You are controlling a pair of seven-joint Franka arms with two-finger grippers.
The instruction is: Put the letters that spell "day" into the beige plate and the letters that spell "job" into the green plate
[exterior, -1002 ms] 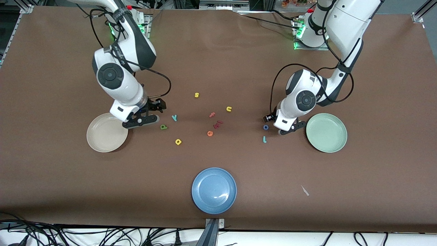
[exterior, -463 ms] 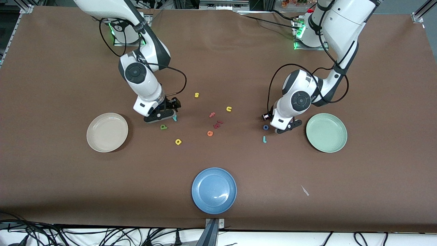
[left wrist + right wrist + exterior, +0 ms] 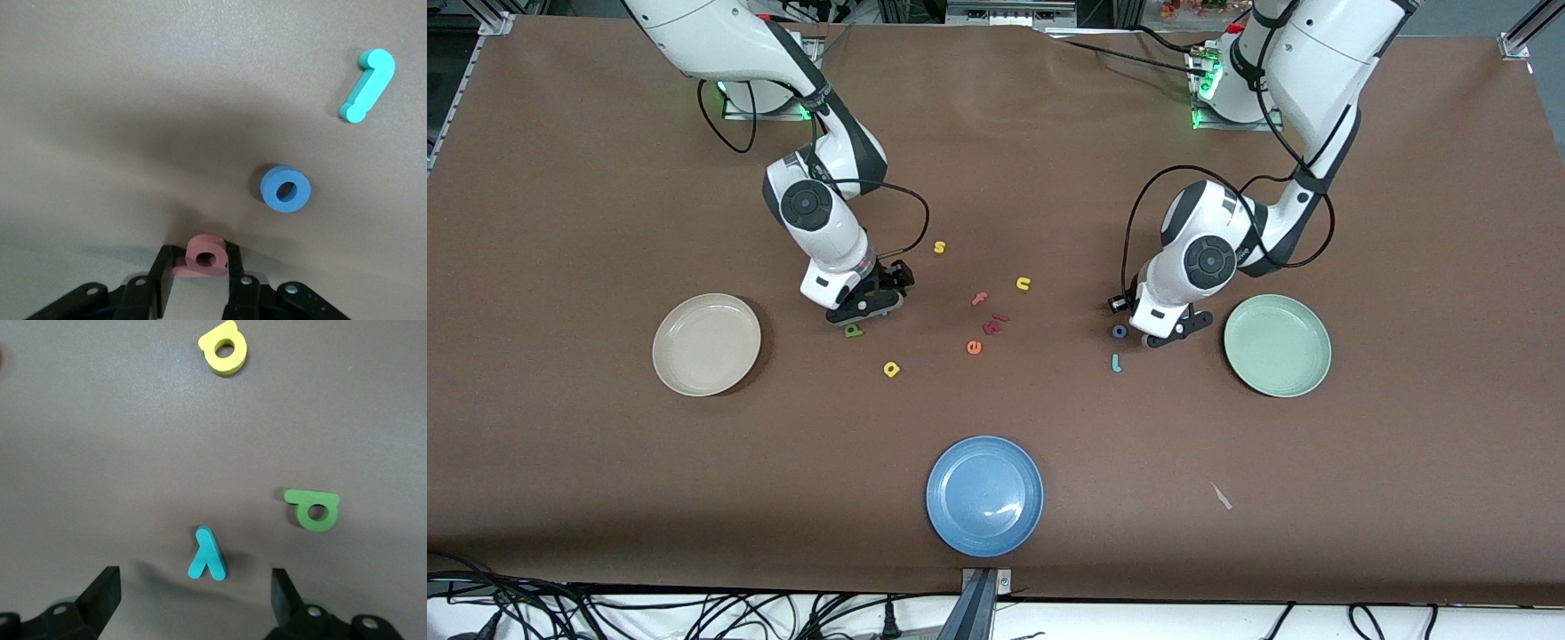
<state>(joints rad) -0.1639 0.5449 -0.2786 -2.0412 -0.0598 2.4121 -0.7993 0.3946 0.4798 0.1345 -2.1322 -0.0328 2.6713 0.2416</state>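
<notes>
Starting at the right arm's end of the table: the round cream-beige shallow plate [image 3: 706, 345] sits on the brown table cover [image 3: 605, 498]. Next along, the right gripper [image 3: 863, 308] is down low over the tiny teal foam "y" [image 3: 207, 555]. In the right wrist view we see its fingers [image 3: 100, 590] spread wide, with the "y" flat on the table between them and neither finger touching it. The dark green bowl-and-stem foam letter [image 3: 854, 331] lies just beside that gripper, nearer to the front camera. The yellow rounded foam letter [image 3: 891, 368] lies nearer again. Mid-table we have a loose cluster: the small yellow foam "s" [image 3: 939, 247], the pink foam "f" [image 3: 980, 299], the orange foam "e" [image 3: 974, 348] and the yellow foam "n" [image 3: 1024, 284]. The round blue plate [image 3: 984, 496] sits nearest the front camera. Toward the left arm's end, the blue foam ring "o" [image 3: 1119, 332] lies just beside the left gripper [image 3: 1169, 333], and the teal hooked foam "j" [image 3: 1115, 362] lies slightly nearer the camera. The left wrist view shows that gripper's fingers [image 3: 165, 267] pressed in on both sides of the salmon-red foam "b" [image 3: 207, 253], pinching it at table level. The round pale mint-green shallow plate [image 3: 1278, 345] is close beside that gripper, at the left arm's end.
</notes>
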